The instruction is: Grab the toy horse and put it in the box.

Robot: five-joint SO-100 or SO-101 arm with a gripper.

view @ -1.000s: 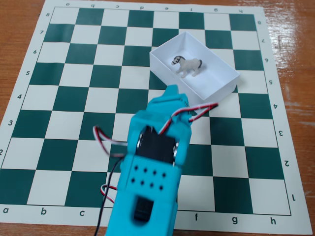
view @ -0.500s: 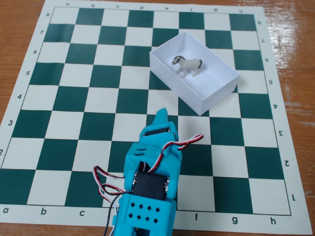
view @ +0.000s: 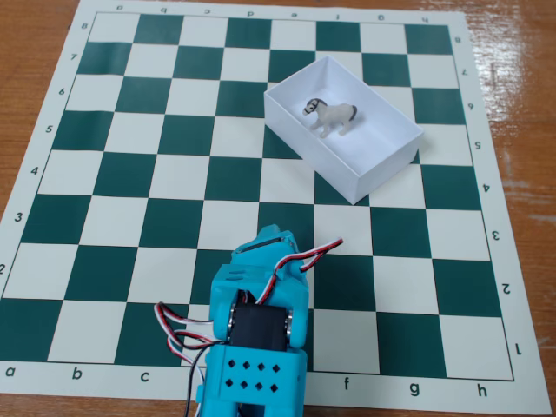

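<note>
Horse in box, arm at bottom of frame.
Small glossy white-grey toy horse (view: 331, 115) stands upright inside the shallow white lidless box (view: 379, 174), upper right of centre, on the green-and-cream chessboard mat (view: 113, 174) covering the wooden worktop (view: 35, 52). Turquoise arm's tool (view: 269, 236) lower centre; jaw state cannot be told.

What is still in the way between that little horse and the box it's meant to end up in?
Nothing visible. The toy horse already stands inside the box, upright on its floor. The gripper is back over the chessboard, apart from the box, with only bare squares between them.
</note>
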